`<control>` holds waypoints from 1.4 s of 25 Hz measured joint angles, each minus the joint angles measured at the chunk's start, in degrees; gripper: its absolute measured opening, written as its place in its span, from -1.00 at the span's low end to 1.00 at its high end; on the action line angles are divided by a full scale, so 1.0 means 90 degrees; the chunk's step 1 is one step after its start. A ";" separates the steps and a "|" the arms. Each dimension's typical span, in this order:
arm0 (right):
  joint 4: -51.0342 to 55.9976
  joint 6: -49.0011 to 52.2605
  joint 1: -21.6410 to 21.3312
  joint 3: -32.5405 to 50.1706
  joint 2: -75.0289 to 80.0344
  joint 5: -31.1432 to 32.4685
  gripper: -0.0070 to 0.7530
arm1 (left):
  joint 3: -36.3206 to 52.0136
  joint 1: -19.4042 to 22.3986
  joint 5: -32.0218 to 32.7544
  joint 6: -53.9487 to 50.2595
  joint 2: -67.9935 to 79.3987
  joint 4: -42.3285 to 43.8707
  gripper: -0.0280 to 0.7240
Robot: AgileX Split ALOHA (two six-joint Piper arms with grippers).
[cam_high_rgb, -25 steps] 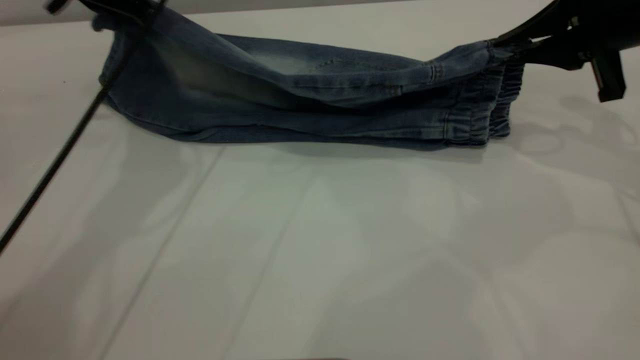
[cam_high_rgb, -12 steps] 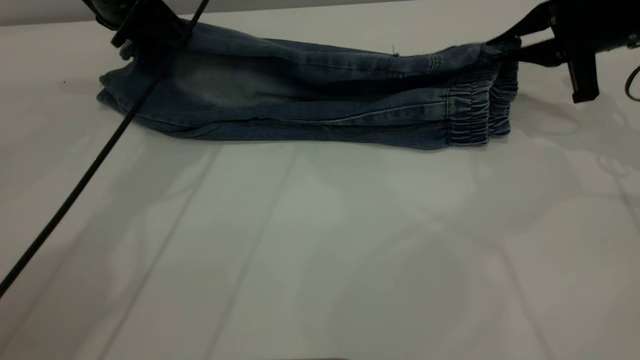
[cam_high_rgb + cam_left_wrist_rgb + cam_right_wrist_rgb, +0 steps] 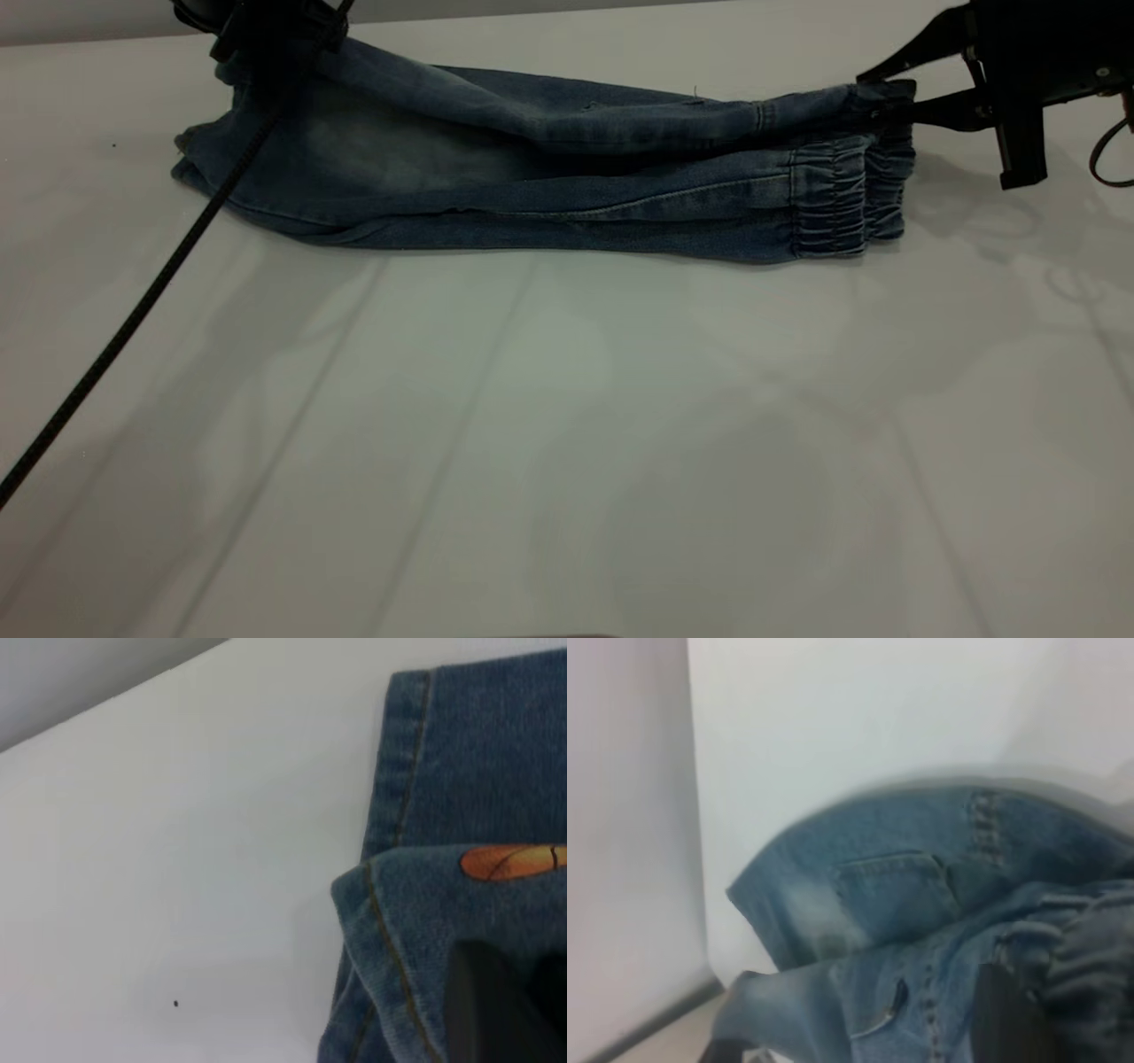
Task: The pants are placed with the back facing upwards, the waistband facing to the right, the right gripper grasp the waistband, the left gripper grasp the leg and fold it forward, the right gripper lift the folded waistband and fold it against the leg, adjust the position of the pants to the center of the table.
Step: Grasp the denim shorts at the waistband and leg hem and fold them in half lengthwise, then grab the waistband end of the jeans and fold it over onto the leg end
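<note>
The blue denim pants [image 3: 532, 177] lie folded lengthwise along the far side of the white table [image 3: 567, 425], elastic waistband [image 3: 850, 199] at the right. My right gripper [image 3: 886, 102] is opening at the upper waistband layer, releasing it onto the lower layer. At the far left my left gripper [image 3: 257, 35] is opening at the leg end [image 3: 266, 97], lifted a little off the table. In the left wrist view the leg hem [image 3: 399, 930] sits against a dark finger [image 3: 487, 1010]. The right wrist view shows gathered waistband [image 3: 1081, 939] beside a finger [image 3: 1005, 1019].
A black cable [image 3: 133, 310] runs diagonally from the left arm down to the left edge of the exterior view. The near half of the table in front of the pants is bare and white with faint shadows.
Both grippers have carried the top layer of the pants forward and lowered it; the raised fold has flattened onto the lower layer. Both grippers are opening.
</note>
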 joint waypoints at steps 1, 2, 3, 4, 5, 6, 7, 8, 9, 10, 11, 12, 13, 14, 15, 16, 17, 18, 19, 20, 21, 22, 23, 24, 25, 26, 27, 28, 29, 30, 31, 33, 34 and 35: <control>-0.0001 0.0074 0.0000 -0.0045 0.0000 0.0000 -0.39 | -0.0018 0.0000 0.0000 -0.0116 0.0006 0.0000 -0.59; -0.0001 0.0150 0.0000 -0.0078 0.0000 -0.0014 -0.32 | -0.0040 0.0000 -0.0008 -0.0245 0.0008 0.0000 -0.53; -0.0001 0.0199 0.0000 -0.0113 0.0000 -0.0042 -0.25 | -0.0040 0.0000 -0.0033 -0.0344 0.0008 0.0000 -0.46; -0.0001 0.0256 0.0000 -0.0149 0.0000 -0.0074 -0.18 | -0.0040 0.0000 -0.0065 -0.0447 0.0008 0.0000 -0.38; -0.0001 0.0284 0.0000 -0.0182 0.0000 -0.0095 -0.11 | -0.0040 0.0000 -0.0101 -0.0527 0.0008 0.0002 -0.29; 0.0004 0.0284 0.0000 -0.0192 0.0000 -0.0128 -0.04 | -0.0040 0.0000 -0.0120 -0.0582 0.0008 0.0002 -0.19; 0.0004 0.0277 0.0000 -0.0205 0.0000 -0.0135 0.01 | -0.0040 0.0000 -0.0127 -0.0642 0.0008 0.0002 -0.12; 0.0004 0.0259 0.0000 -0.0211 0.0000 -0.0141 0.07 | -0.0040 0.0000 -0.0127 -0.0685 0.0008 0.0002 -0.03; 0.0004 0.0192 0.0000 -0.0211 0.0000 -0.0135 0.12 | -0.0040 0.0000 -0.0121 -0.0712 0.0008 0.0002 0.05; -0.0002 0.0104 0.0000 -0.0218 0.0006 -0.0073 0.16 | -0.0040 0.0000 -0.0079 -0.0721 0.0008 0.0002 0.11; -0.0019 -0.0004 0.0000 -0.0218 0.0006 0.0031 0.20 | -0.0040 0.0000 -0.0014 -0.0727 0.0008 0.0002 0.15; -0.0053 -0.0114 0.0000 -0.0230 0.0006 0.0149 0.23 | -0.0040 0.0000 0.0112 -0.0726 0.0008 -0.0005 0.17; -0.0104 -0.0202 0.0000 -0.0238 0.0006 0.0323 0.25 | -0.0040 0.0000 0.0244 -0.0726 -0.0014 -0.0026 0.18; -0.0203 -0.0273 0.0000 -0.0246 0.0006 0.0501 0.27 | -0.0040 0.0000 0.0349 -0.0691 -0.0063 -0.0086 0.18; -0.0309 -0.0353 0.0000 -0.0246 0.0006 0.0689 0.28 | -0.0040 0.0000 0.0456 -0.0562 -0.0118 -0.0159 0.18; -0.0502 -0.0415 0.0000 -0.0246 0.0006 0.0849 0.29 | -0.0040 0.0000 0.0533 -0.0356 -0.0206 -0.0263 0.18; -0.0723 -0.0452 0.0014 -0.0246 0.0006 0.1032 0.31 | -0.0040 0.0000 0.0578 -0.0140 -0.0276 -0.0418 0.18; -0.0956 -0.0472 0.0028 -0.0246 0.0006 0.1224 0.32 | -0.0040 0.0000 0.0578 0.0151 -0.0360 -0.0607 0.18; -0.1129 -0.0489 0.0074 -0.0246 0.0006 0.1374 0.32 | -0.0045 0.0000 0.0578 0.0446 -0.0428 -0.0788 0.18; -0.1314 -0.0494 0.0122 -0.0246 0.0006 0.1513 0.33 | -0.0052 0.0000 0.0578 0.0722 -0.0459 -0.1022 0.18; -0.1471 -0.0494 0.0206 -0.0246 0.0006 0.1635 0.33 | -0.0052 0.0000 0.0572 0.0929 -0.0471 -0.1256 0.18; -0.1584 -0.0510 0.0315 -0.0246 0.0006 0.1713 0.33 | -0.0052 0.0000 0.0572 0.1139 -0.0471 -0.1459 0.18; -0.1707 -0.0515 0.0424 -0.0246 0.0006 0.1733 0.33 | -0.0052 0.0000 0.0572 0.1318 -0.0471 -0.1685 0.18; -0.1832 -0.0522 0.0563 -0.0246 0.0006 0.1717 0.34 | -0.0052 0.0000 0.0578 0.1444 -0.0471 -0.1863 0.18; -0.1992 -0.0529 0.0717 -0.0246 0.0006 0.1599 0.35 | -0.0052 0.0000 0.0578 0.1561 -0.0471 -0.1989 0.18; -0.2141 -0.0533 0.0876 -0.0246 0.0006 0.1413 0.37 | -0.0052 0.0000 0.0578 0.1645 -0.0471 -0.2055 0.18; -0.2313 -0.0533 0.1004 -0.0246 0.0006 0.1210 0.42 | -0.0052 0.0000 0.0572 0.1688 -0.0471 -0.2126 0.18; -0.2454 -0.0533 0.1157 -0.0246 0.0006 0.0949 0.46 | -0.0052 0.0000 0.0572 0.1710 -0.0471 -0.2198 0.18; -0.2522 -0.0509 0.1288 -0.0246 0.0014 0.0697 0.52 | -0.0052 0.0000 0.0572 0.1735 -0.0471 -0.2230 0.18; -0.2524 -0.0470 0.1380 -0.0246 0.0028 0.0510 0.58 | -0.0052 0.0000 0.0564 0.1760 -0.0471 -0.2243 0.18; -0.2510 -0.0416 0.1426 -0.0246 0.0045 0.0309 0.64 | -0.0052 0.0000 0.0540 0.1775 -0.0471 -0.2248 0.18; -0.2503 -0.0267 0.1446 -0.0246 0.0081 -0.0020 0.70 | -0.0052 0.0000 0.0525 0.1795 -0.0471 -0.2264 0.18; -0.2496 -0.0202 0.1437 -0.0246 0.0087 -0.0131 0.71 | -0.0052 0.0000 0.0520 0.1795 -0.0471 -0.2270 0.18; -0.2483 -0.0139 0.1407 -0.0246 0.0095 -0.0241 0.72 | -0.0052 0.0000 0.0502 0.1802 -0.0471 -0.2270 0.18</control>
